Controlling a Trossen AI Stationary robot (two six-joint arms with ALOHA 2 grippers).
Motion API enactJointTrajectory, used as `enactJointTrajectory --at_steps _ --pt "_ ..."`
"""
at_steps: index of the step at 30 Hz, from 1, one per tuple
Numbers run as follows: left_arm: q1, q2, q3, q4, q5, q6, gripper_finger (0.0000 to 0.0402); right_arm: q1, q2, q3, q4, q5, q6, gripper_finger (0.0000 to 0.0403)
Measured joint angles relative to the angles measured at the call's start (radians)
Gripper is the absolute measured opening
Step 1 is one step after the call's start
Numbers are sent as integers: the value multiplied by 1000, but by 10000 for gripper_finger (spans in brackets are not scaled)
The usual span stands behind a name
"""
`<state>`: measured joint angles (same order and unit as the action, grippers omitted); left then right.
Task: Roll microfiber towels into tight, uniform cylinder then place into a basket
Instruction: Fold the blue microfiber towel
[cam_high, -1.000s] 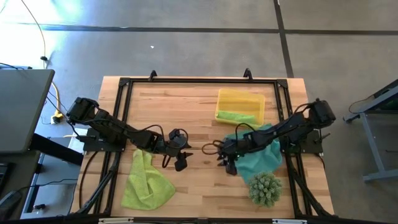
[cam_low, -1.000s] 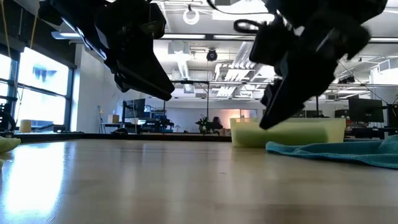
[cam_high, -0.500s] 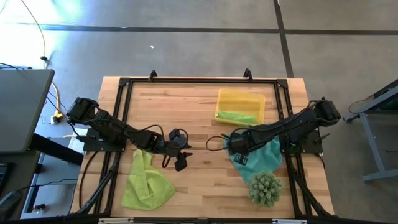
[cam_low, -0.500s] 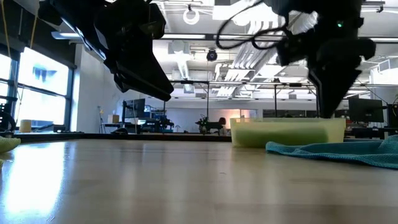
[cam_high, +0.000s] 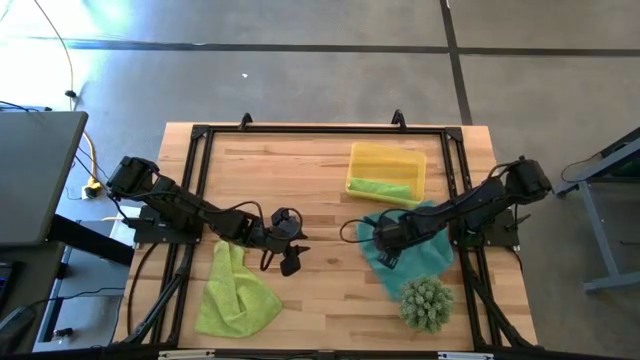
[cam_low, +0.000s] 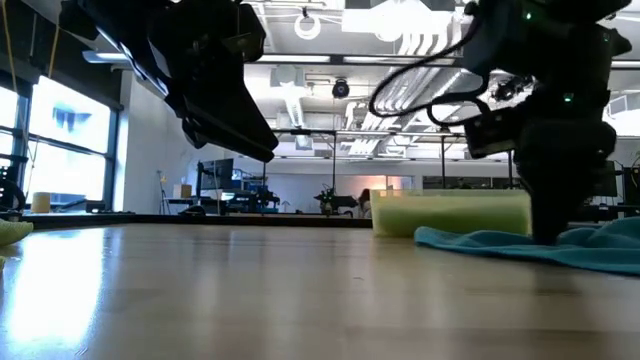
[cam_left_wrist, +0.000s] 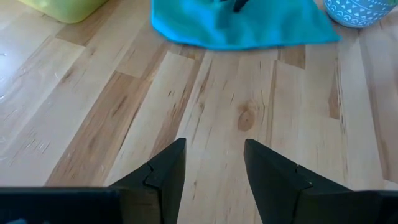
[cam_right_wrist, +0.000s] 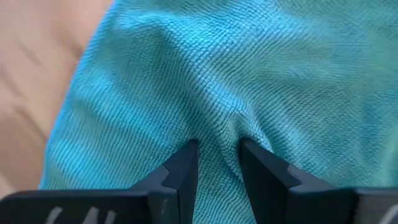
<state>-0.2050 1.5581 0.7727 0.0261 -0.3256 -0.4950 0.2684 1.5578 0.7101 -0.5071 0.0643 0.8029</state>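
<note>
One green towel (cam_high: 381, 187) is lying in your yellow basket (cam_high: 385, 158); beside the basket, your right gripper (cam_right_wrist: 217, 167) is part open on the teal towel (cam_high: 412, 250); left gripper (cam_left_wrist: 211, 165) is hanging open.

A teal towel (cam_high: 420, 252) is spread crumpled near the yellow basket (cam_high: 386, 170), in which a rolled lime-green towel (cam_high: 380, 187) is laid. Another lime-green towel (cam_high: 236, 293) is lying crumpled well apart.

— Can you make out any writing from where you stand, a label or a brand?
— No, nothing I can read. No letters or numbers on anything here, and the room behind is too far off.
</note>
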Motion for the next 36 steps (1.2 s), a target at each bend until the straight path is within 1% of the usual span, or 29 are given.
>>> enactJointTrajectory --at_steps 5,10,12,13,15,18,20,22,25,28,30,33,36 --pt "0 0 0 0 0 0 152 0 3 -34 182 18 -88 110" --pt "0 0 0 0 0 0 152 0 10 -42 389 47 -262 110" --pt "0 0 0 0 0 0 152 0 7 -38 464 42 -335 110" --pt "0 0 0 0 0 0 152 0 4 -32 468 25 -354 110" --pt "0 0 0 -1 0 0 152 0 2 -3 423 -12 -363 110" --pt "0 0 0 -1 0 0 152 1 -14 67 242 -9 -342 109" --pt "0 0 0 -1 0 0 152 6 -16 112 68 22 -307 107" --pt "0 0 0 -1 0 0 152 12 -15 138 -67 38 -276 103" --pt "0 0 0 0 0 -2 152 24 -14 135 -151 16 -226 96" --pt "0 0 0 0 0 0 152 37 -14 101 -134 -36 -202 92" --pt "0 0 0 0 0 -1 152 43 -14 81 -94 -39 -189 91" --pt "0 0 0 0 0 0 152 47 -14 42 30 -36 -185 91" --pt "0 0 0 0 0 0 152 47 7 8 189 -32 -236 91"
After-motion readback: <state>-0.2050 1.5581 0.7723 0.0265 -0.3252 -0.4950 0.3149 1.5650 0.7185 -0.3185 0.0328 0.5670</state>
